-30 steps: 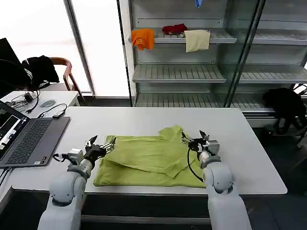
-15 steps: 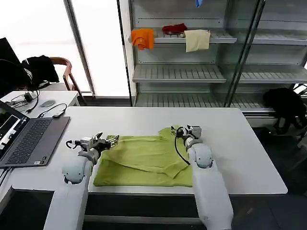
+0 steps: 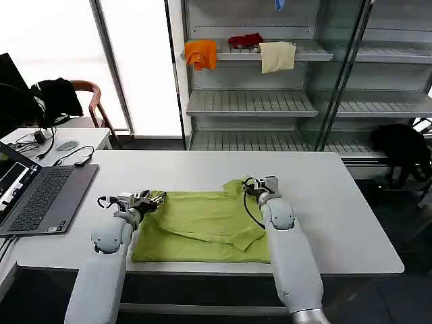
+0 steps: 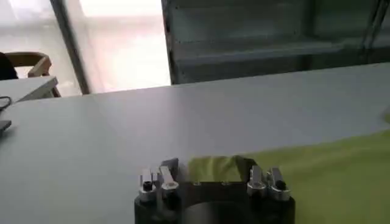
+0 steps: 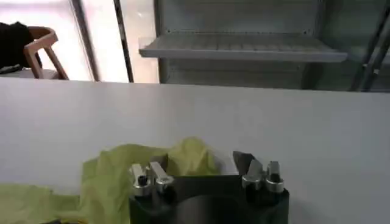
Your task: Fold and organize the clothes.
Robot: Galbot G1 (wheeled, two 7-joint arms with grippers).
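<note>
Near edge first: the lime-green T-shirt (image 3: 202, 226) lies partly folded on the white worktop (image 3: 351, 223), front-centre, its long hem running along the side closest to me, just inside the worktop edge.

Left hand (image 3: 154, 198) sits low at the shirt's far-left corner. In the left wrist view a bit of green fabric sits between the finger bases (image 4: 213, 169). Can't tell if it's pinched or just under the hand.

Right hand (image 3: 260, 185) is at the far-right corner, where the cloth is bunched up. Right wrist view shows crumpled green (image 5: 152, 164) just ahead of the hand. Grip state: can't tell either.

My read: both hands are placed at the two far corners so the back edge can be taken and drawn toward me for the next fold. Symmetric hold keeps thin fabric from skewing.

No print or lettering visible on the shirt's upper face.

Farther out: laptop (image 3: 37, 196) off to the left, no legible text.
</note>
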